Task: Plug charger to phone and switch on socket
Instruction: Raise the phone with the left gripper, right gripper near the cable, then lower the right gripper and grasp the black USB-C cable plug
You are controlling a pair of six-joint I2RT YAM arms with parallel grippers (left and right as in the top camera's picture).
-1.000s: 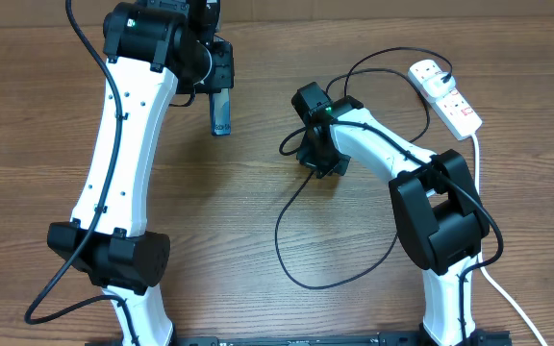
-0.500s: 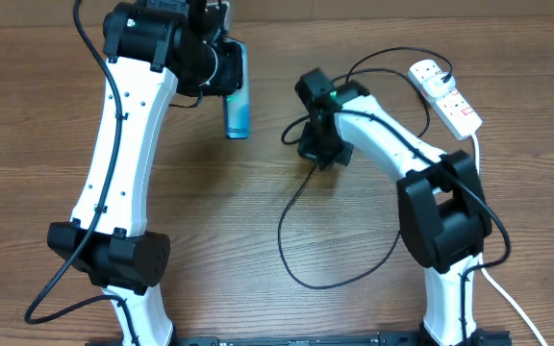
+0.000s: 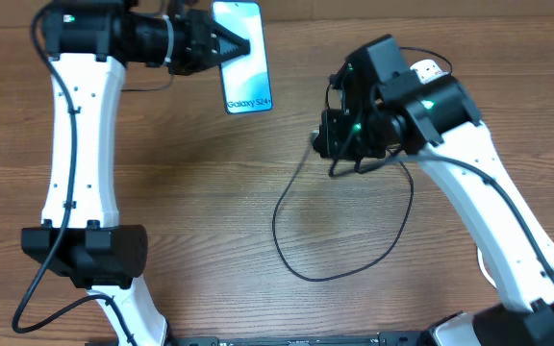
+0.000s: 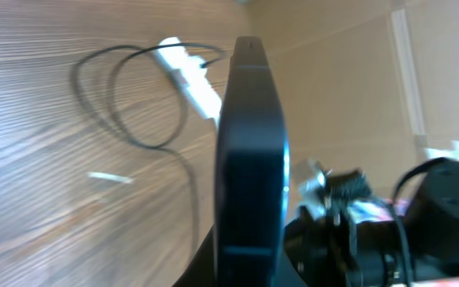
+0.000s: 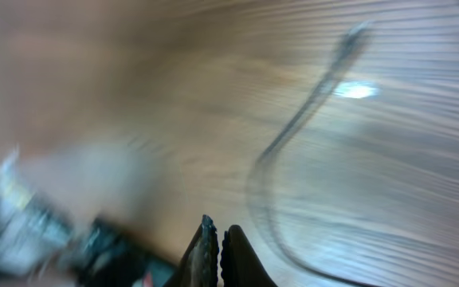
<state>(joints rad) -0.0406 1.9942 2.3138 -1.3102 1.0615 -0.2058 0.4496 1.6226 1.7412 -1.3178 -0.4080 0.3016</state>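
Since half a second ago, the slim smartphone with blue-teal screen [image 3: 243, 62] has been turned screen-up in the clamped left claw [image 3: 227, 45], long axis away-to-near, "Galaxy S24" end toward the robot. The thin black charger cable [image 3: 287, 255] is loose below the closed, empty right claw [image 3: 338, 154]. Plugging in, and switching the white power strip [image 3: 428, 69] beyond it, are left.

Phone [image 3: 242, 58] screen, at the left gripper [image 3: 217, 45]: blue-teal fading to white, with dark lettering; its edge is seen black. Charger [image 3: 291, 245], below the right gripper [image 3: 333, 146]: black. Socket [image 4: 188, 73]: white, red marks. Table [image 3: 210, 192]: brown, streaked wood grain. Both grippers are recorded black. Arm links [image 3: 80, 144]: white, joints black.
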